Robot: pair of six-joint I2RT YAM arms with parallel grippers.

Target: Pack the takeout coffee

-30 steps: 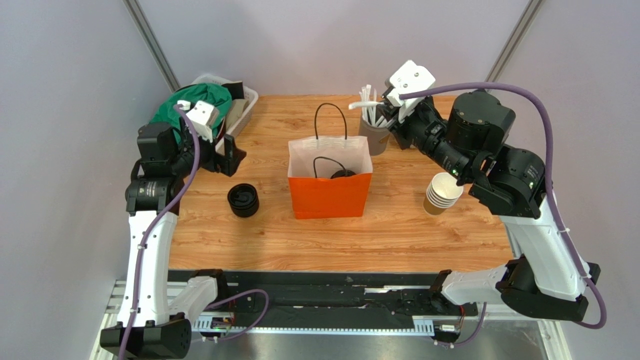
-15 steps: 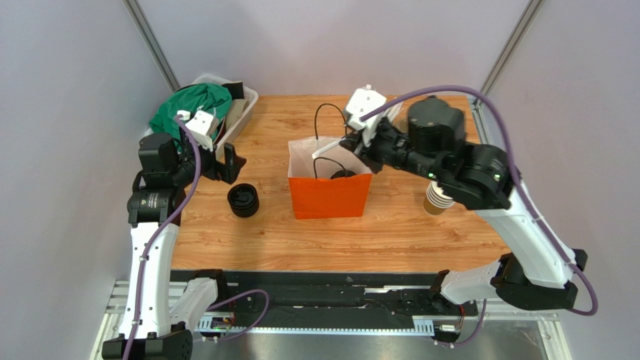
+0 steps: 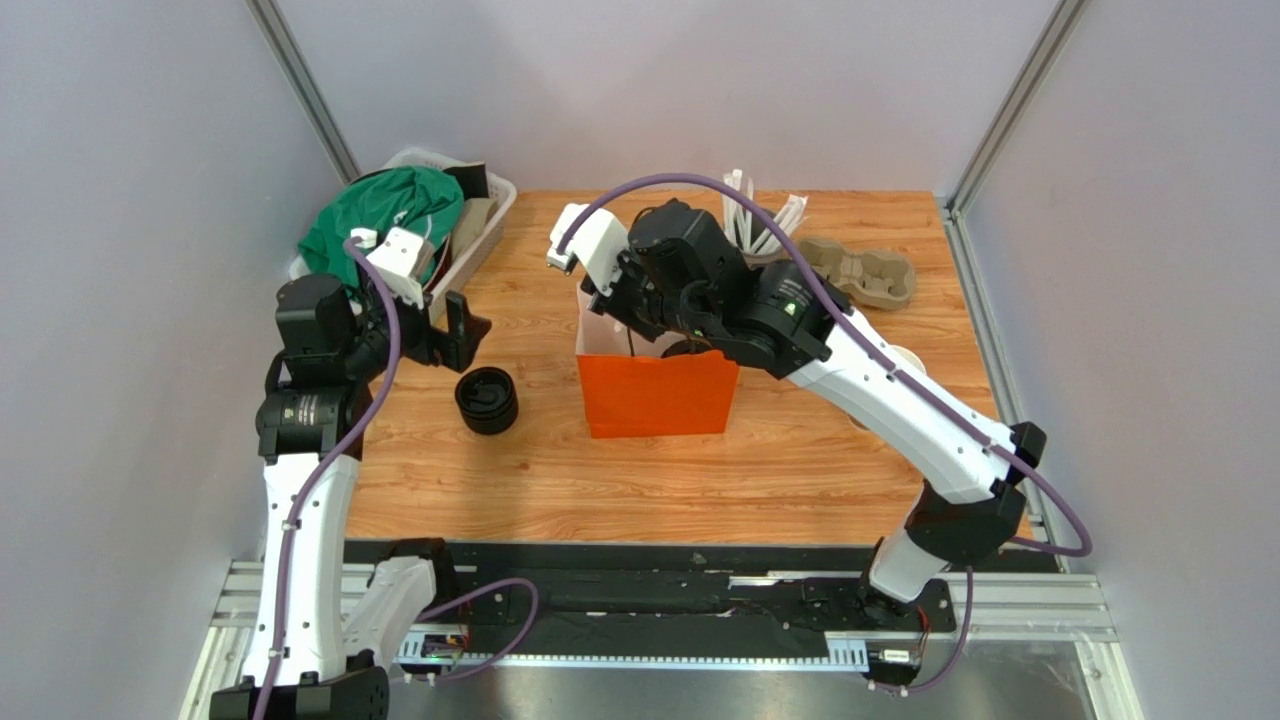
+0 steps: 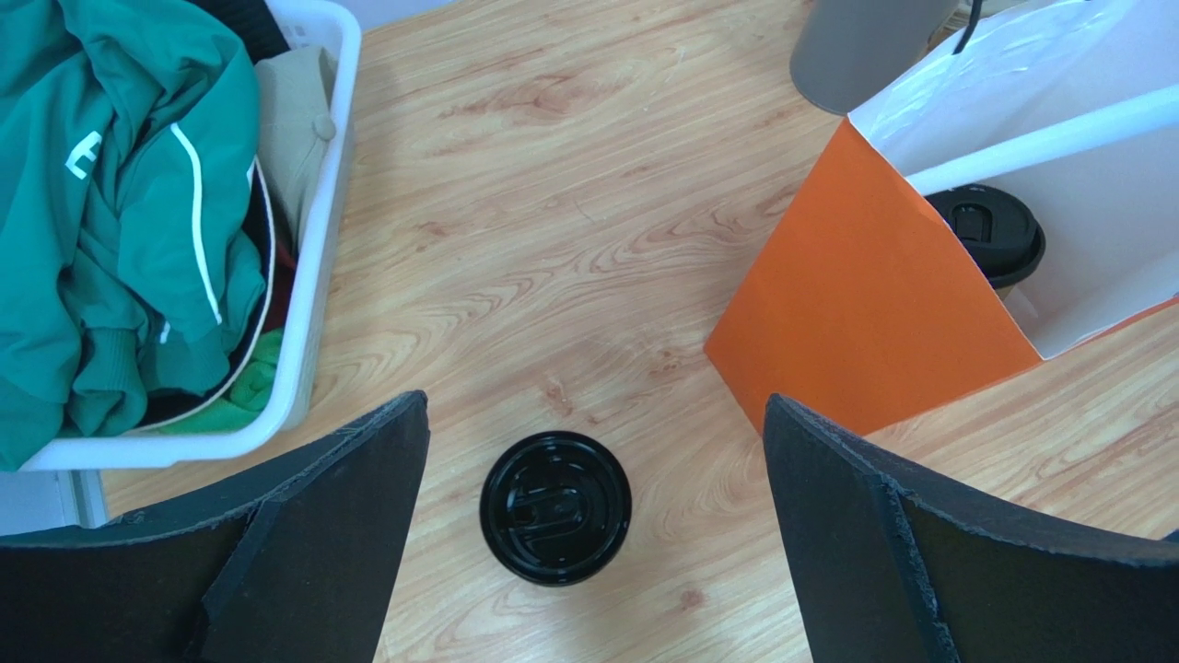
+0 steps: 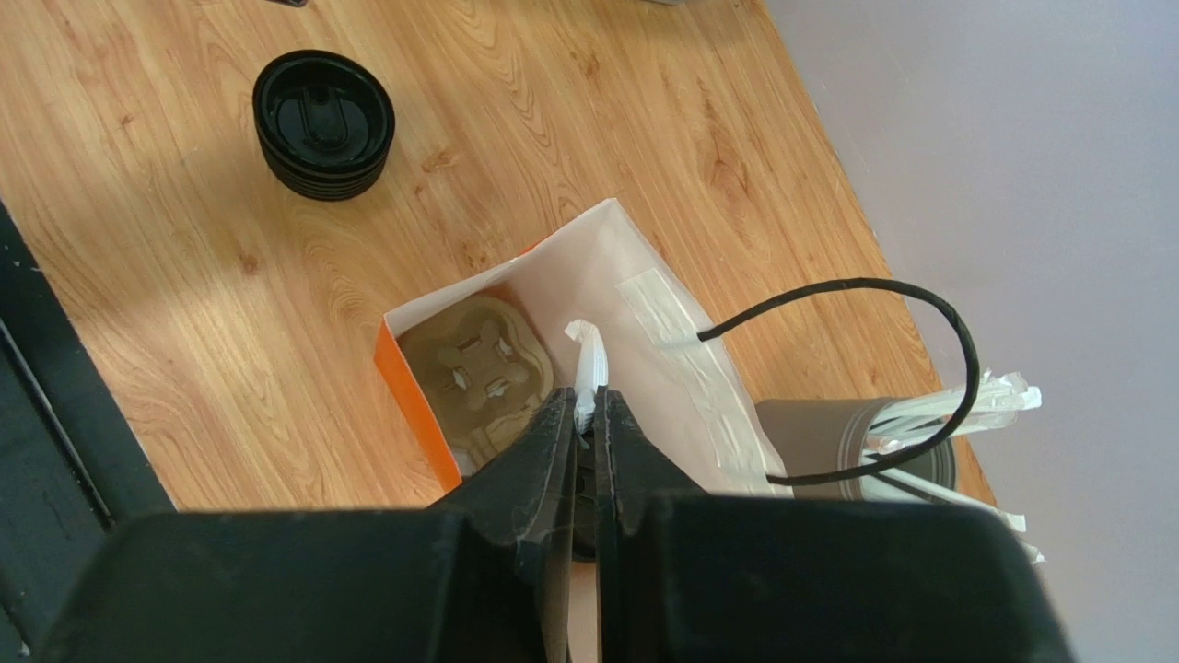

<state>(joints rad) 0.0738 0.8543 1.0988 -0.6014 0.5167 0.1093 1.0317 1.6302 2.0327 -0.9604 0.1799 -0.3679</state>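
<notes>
The takeout coffee (image 4: 985, 232), a cup under a black lid, stands inside the orange paper bag (image 3: 661, 393), seen past the bag's rim in the left wrist view. My right gripper (image 5: 588, 404) hangs over the bag's open mouth, shut on a white straw (image 5: 590, 362) that points down into the bag. A brown cardboard cup carrier (image 5: 478, 366) lies on the bag's floor. My left gripper (image 4: 595, 415) is open wide above a stack of black lids (image 4: 555, 507) on the table, left of the bag, touching nothing.
A white bin (image 3: 489, 222) with green clothing sits at the back left. Behind the bag stands a grey cup of white straws (image 5: 858, 428), and a cardboard carrier (image 3: 857, 270) lies at the back right. The bag's black handles (image 5: 886, 297) stick up.
My right arm has swung left from the grey straw cup to above the orange bag, carrying a white straw. The left arm has barely moved.
</notes>
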